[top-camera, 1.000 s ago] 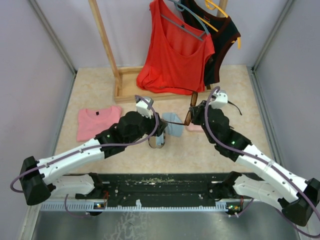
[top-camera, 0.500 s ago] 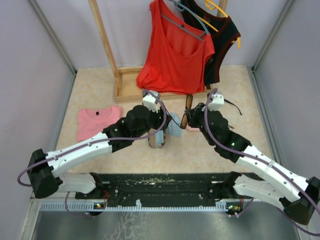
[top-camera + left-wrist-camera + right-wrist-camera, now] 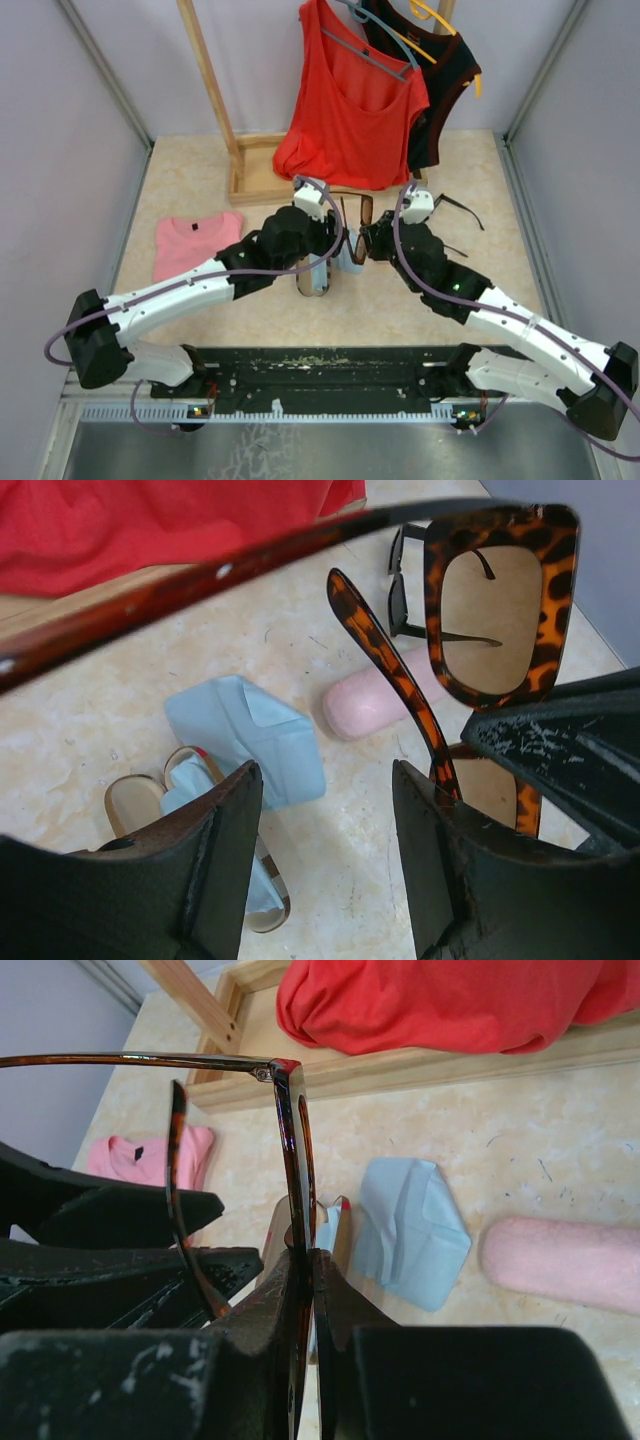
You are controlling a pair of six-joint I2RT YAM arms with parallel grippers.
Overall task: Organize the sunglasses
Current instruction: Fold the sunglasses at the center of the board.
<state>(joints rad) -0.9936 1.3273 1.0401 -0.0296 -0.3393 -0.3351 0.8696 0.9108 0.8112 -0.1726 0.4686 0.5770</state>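
My right gripper [image 3: 305, 1260] [image 3: 368, 240] is shut on the front frame of the reddish-brown tortoiseshell sunglasses [image 3: 290, 1140] [image 3: 355, 212] [image 3: 545, 540], holding them in the air with one arm unfolded and the other partly folded in. My left gripper [image 3: 325, 810] [image 3: 335, 240] is open right beside them. One folding arm runs down along the outside of its right finger, and the other crosses the top of the left wrist view. Nothing sits between the left jaws. The black sunglasses [image 3: 455, 210] [image 3: 400, 590] lie on the table farther right.
Under the grippers lie a light blue cloth [image 3: 250, 730] [image 3: 410, 1225], the pink case [image 3: 370, 700] [image 3: 560, 1260] and the open brown plaid case [image 3: 312, 280] [image 3: 140, 800]. A pink shirt [image 3: 195, 240] lies left. A wooden rack base [image 3: 260, 175] with hanging red top [image 3: 350, 110] stands behind.
My left gripper has moved up and right to the held sunglasses. My right gripper has carried them left toward it.
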